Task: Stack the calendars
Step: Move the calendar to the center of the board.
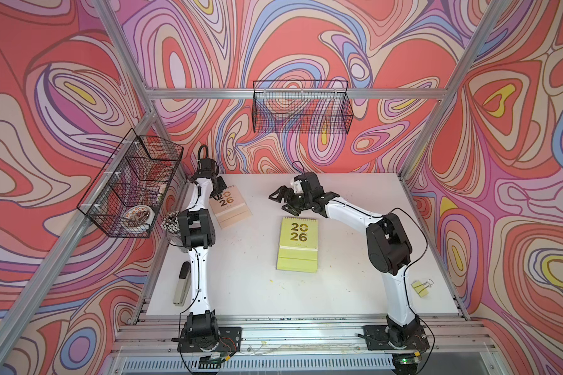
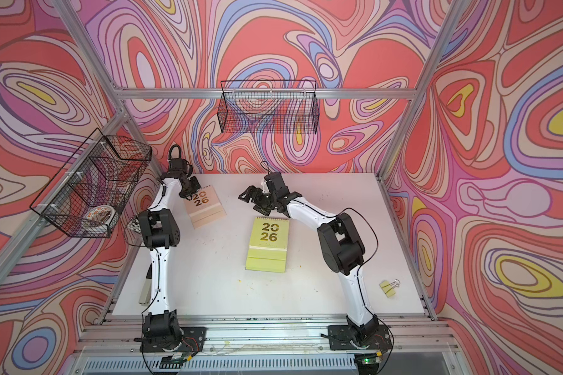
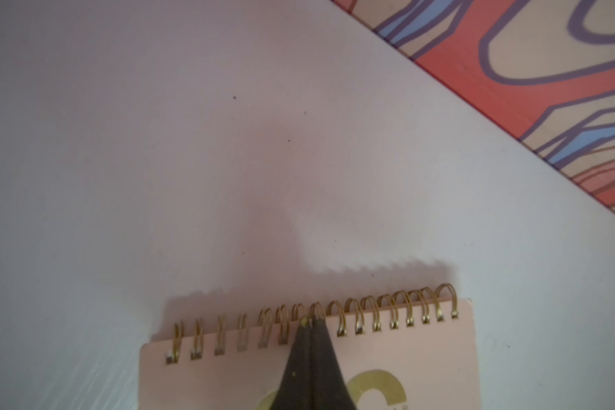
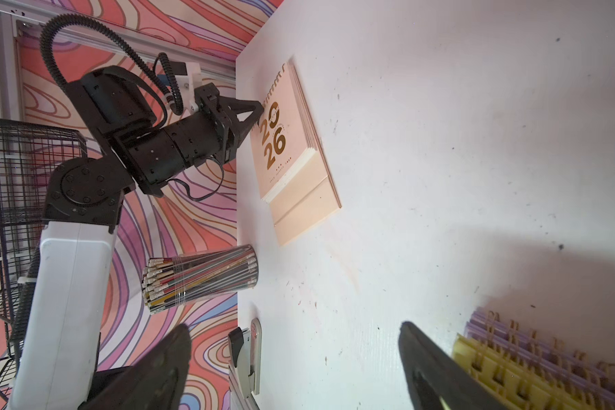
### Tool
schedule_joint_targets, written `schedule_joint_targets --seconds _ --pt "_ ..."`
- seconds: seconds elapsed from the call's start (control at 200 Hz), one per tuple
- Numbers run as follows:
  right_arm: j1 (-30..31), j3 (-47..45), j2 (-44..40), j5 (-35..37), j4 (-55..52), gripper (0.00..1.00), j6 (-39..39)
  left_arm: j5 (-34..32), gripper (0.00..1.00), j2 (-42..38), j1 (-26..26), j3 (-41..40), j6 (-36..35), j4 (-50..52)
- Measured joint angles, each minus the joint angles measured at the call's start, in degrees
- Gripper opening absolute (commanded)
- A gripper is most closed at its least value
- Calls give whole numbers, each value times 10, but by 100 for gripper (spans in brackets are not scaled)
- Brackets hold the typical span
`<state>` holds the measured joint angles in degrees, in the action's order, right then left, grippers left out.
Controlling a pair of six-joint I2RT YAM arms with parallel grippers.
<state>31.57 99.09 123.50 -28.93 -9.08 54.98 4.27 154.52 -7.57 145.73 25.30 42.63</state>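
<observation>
At the table's (image 1: 355,259) far left corner, the left gripper (image 1: 217,194) rests its fingers, pressed together, on the peach calendar (image 1: 229,207) just beside its gold spiral binding (image 3: 370,312), seemingly to drag it flat rather than lift it. Mid-table lies the stack (image 1: 298,243), lime green over lavender. The right gripper (image 1: 283,203) hovers just beyond its bound edge, fingers wide apart, holding nothing. Both covers read "2026" in gold; the smaller print is illegible.

Gold digits "20" over "26" stood on the cover of the peach pink calendar (image 1: 230,209) and again on the lime green calendar (image 1: 298,243), legible in both top views. Smaller print beneath each number was too fine to read.
</observation>
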Motion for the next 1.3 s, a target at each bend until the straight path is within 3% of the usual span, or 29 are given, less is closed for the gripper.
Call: schedule_joint_targets --seconds 0.506,0.846,1.302 --pt "0 0 0 -10 19 92 2 79 0 23 -23 6 125 -57" --pt "0 -1 0 -15 23 92 7 85 0 46 -23 46 151 -40" --pt "0 -16 -3 -20 31 92 18 121 0 32 -20 23 152 -15"
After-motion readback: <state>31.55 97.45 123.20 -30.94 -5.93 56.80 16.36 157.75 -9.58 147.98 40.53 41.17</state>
